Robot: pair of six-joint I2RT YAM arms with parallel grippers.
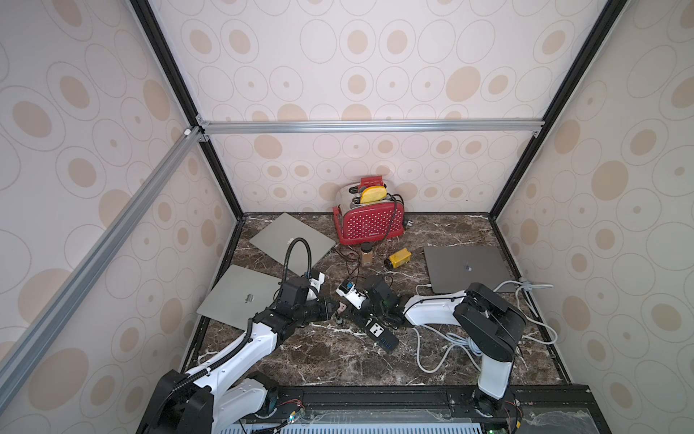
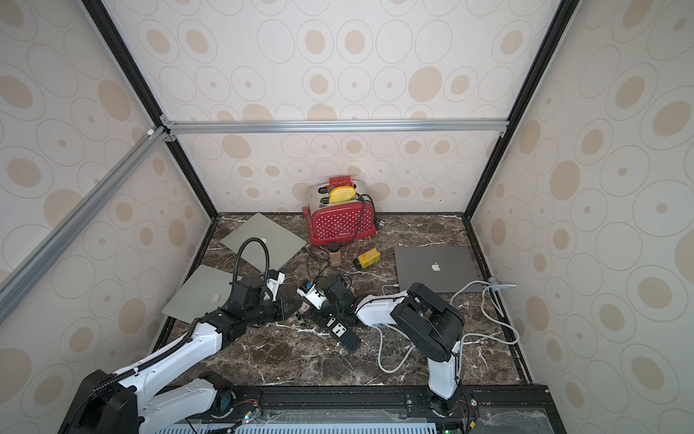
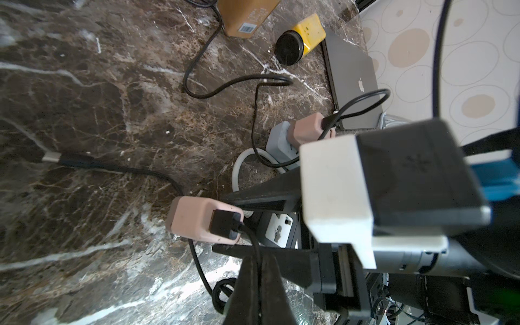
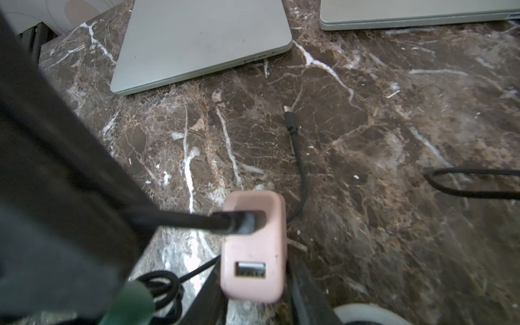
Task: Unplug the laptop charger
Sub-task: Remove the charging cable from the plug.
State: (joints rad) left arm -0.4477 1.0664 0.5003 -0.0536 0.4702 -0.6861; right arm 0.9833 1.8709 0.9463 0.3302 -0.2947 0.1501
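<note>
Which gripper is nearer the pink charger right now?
Right. The right gripper holds the pink charger between its fingers; the left gripper sits just behind it, shut on the black cable plugged into it.

Pink charger [image 4: 253, 244]: prongs hidden between right claw [image 4: 254, 259] fingers.
Power strip [image 1: 381, 335]: far end under right arm [image 1: 432, 306].
Brown container [image 3: 247, 17]: cropped by frame edge.

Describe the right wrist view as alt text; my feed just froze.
A pink charger is gripped by the right gripper, a black cable plugged into one port, the USB port beside it empty. A loose connector lies on the brown marble table, short of two closed silver laptops.
</note>
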